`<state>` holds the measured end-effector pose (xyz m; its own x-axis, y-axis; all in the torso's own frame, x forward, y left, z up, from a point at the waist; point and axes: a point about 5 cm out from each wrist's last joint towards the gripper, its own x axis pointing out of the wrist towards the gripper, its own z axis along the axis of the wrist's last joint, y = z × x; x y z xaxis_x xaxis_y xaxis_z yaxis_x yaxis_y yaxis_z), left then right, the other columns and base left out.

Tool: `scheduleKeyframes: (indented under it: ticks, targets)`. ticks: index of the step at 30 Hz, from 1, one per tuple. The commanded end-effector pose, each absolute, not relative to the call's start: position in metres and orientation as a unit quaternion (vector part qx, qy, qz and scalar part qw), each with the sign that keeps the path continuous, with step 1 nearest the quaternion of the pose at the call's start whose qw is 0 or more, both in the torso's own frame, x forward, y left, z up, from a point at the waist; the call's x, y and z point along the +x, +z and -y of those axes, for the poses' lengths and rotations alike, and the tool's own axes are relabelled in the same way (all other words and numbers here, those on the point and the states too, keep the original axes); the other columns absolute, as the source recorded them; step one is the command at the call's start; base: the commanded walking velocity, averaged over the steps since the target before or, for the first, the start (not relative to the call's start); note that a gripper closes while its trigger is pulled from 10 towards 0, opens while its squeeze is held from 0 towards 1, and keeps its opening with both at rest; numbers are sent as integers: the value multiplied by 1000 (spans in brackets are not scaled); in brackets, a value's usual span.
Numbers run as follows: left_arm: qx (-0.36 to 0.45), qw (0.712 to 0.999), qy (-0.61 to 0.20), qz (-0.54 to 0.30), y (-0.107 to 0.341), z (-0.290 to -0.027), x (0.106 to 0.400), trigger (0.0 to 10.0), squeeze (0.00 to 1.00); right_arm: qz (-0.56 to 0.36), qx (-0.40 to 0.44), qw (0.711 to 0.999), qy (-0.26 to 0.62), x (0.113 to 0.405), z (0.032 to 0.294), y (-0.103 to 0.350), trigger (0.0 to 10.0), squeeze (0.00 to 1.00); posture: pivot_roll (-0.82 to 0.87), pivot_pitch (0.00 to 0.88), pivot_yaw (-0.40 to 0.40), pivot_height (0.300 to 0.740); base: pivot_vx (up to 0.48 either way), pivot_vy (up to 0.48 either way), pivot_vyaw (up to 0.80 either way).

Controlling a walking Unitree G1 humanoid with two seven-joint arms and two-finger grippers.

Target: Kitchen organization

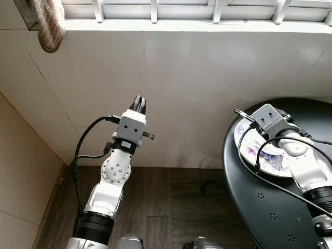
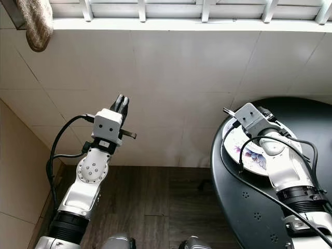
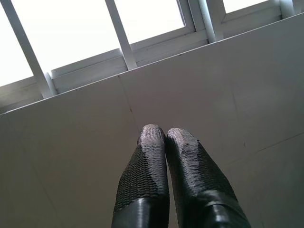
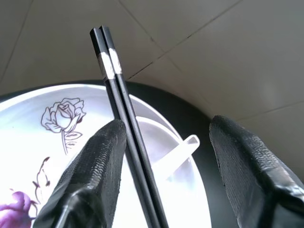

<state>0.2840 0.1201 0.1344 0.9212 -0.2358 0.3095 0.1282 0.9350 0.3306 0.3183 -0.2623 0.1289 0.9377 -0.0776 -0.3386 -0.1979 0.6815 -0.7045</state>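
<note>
Landmark: round black metal table (image 1: 270,207), perforated top, at the robot's right.

Far left of table, up high: brownish knitted cloth (image 1: 47,23) hangs at the corner of the white window frame (image 1: 155,10), above the white tiled wall (image 1: 197,78).

Left gripper (image 1: 139,104) is raised well left of the table, in front of the wall, over dark wood-look floor (image 1: 166,207). Fingers (image 3: 147,166) pressed together, nothing btwn them; they point up toward wall and window.

On the table's far-left edge: white round plate w/ purple flower and line-drawn rose print (image 4: 42,137). White ceramic spoon (image 4: 183,149) lies in the plate.

Right gripper (image 4: 166,156) sits over that plate, at the table's left side. Fingers spread wide apart. Pair of black chopsticks w/ silver bands (image 4: 118,99) runs along the inner face of one finger (image 4: 95,166), tips sticking out past the plate rim toward the wall; other finger well clear of them. Can't tell if the chopsticks rest on the plate.
</note>
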Motion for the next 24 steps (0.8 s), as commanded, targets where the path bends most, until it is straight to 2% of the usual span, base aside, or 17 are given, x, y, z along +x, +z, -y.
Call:
scheduleKeyframes:
  ticks: [1, 24]
  targets:
    - [156, 968, -97, 173, 134, -118, 285, 10000, 0, -172, -384, 906, 32, 319, 267, 139, 10000, 1000, 126, 0, -36, 740, 0, 0, 0]
    - [159, 967, -97, 173, 133, -119, 287, 10000, 0, -235, -348, 907, 45, 313, 293, 124, 10000, 1000, 126, 0, -33, 740, 0, 0, 0]
